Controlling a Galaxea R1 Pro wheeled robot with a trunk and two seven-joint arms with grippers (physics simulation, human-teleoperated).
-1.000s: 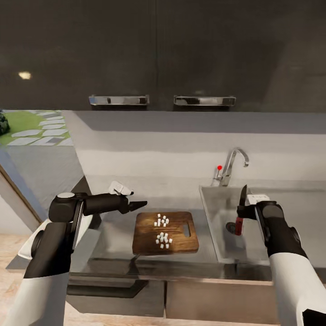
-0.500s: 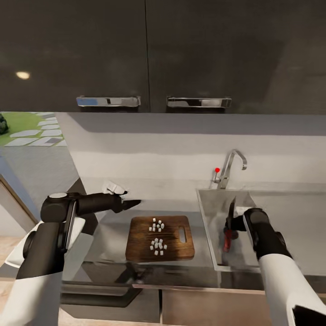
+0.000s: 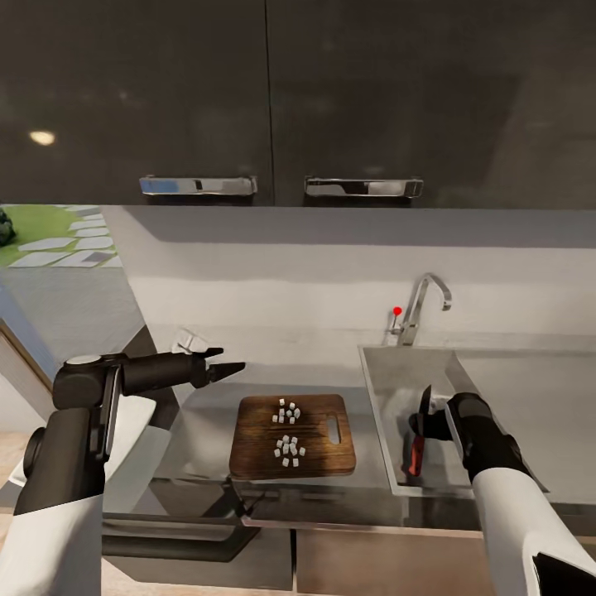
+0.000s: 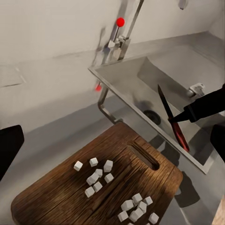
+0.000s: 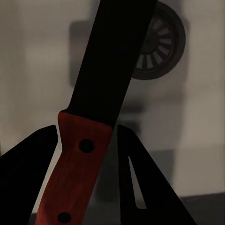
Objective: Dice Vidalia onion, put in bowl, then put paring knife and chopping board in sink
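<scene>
Beside the sink (image 3: 389, 414), onion cubes (image 3: 287, 429) sit in two small piles on the chopping board (image 3: 248, 447)

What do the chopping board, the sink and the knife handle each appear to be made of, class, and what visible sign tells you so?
The chopping board looks like dark-stained wood: grain lines run along it.
The sink looks like brushed steel: grey, with a dull sheen and soft reflections.
The paring knife handle looks like red plastic or lacquered wood with dark rivets; the render leaves that open.
</scene>
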